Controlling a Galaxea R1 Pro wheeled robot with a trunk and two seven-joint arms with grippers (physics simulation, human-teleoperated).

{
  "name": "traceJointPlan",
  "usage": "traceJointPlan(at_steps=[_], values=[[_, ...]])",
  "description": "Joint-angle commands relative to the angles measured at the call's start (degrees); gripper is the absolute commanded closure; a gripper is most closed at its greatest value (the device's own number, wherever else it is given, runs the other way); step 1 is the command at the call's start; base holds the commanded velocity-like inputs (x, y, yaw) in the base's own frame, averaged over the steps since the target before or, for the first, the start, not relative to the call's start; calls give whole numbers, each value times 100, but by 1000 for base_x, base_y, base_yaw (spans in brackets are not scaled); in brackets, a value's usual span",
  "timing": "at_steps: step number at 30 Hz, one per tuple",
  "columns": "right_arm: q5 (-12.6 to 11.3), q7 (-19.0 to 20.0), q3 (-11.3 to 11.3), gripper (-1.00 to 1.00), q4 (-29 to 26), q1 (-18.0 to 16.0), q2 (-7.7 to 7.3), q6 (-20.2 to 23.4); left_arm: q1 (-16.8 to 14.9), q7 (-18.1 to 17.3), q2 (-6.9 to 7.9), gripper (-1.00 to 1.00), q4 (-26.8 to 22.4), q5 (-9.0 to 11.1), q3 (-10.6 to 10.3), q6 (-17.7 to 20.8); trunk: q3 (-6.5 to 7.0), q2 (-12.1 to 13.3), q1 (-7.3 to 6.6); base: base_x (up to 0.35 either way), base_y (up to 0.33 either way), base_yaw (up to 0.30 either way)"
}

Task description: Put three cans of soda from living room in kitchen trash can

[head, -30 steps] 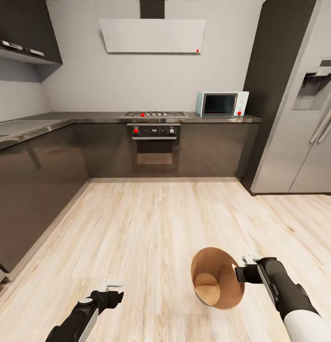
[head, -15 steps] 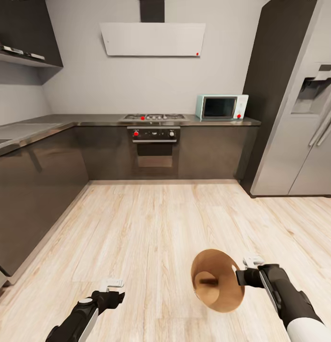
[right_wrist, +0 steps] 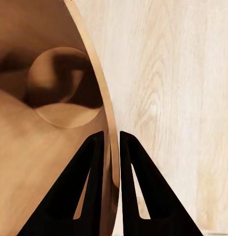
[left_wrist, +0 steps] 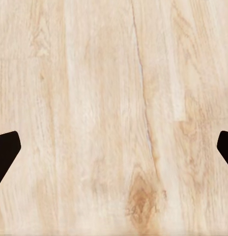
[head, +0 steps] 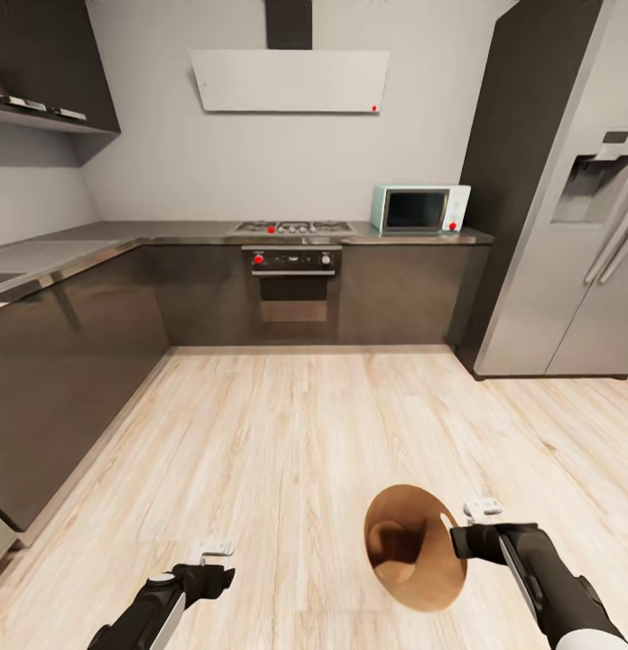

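Two arms are seen low in the head view, both cut off by the lower edge of the picture. The trash can (head: 413, 560) is gripped at its rim by the right gripper (head: 460, 540) and is tipped, so that its tan, wood-like inside and round bottom face the camera; its dark outside is almost wholly hidden. A dark shape lies in the bottom of the bin, but it cannot be made out whether this is a shadow or an object. In the right wrist view the thin rim of the bin (right_wrist: 110, 142) is seen pinched between the two black fingers (right_wrist: 92, 182), one inside the wall and one outside.

The left gripper (head: 208, 564) is held over the bare wood floor (head: 287, 424); in the left wrist view its finger tips (left_wrist: 5, 152) are seen far apart at the edges of the picture, with nothing between them.

Beyond the arms, dark grey cabinets (head: 70, 361) run along the left and the far wall, with a built-in oven (head: 294, 280) under a hob (head: 291, 227), a small microwave (head: 420, 209) on the counter and a steel fridge (head: 576, 262), cut off at the right edge. A white extractor hood (head: 290, 81) is mounted above the hob.
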Motion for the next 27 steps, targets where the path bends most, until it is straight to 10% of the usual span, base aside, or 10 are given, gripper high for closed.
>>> traceJointPlan(at_steps=[1,14,27], values=[[-87,60,-26,100,-8,7,-1,8,1,-1,1,-100,1,3,2,7,20,41,-23,0,0,0],[-56,163,-97,100,-32,334,0,-341,41,20,14,-100,-20,-1,16,-68,253,563,-308,0,0,0],[-50,131,-106,100,-7,869,-104,-987,432,176,209,-100,330,-21,25,-931,486,1084,-594,0,0,0]])
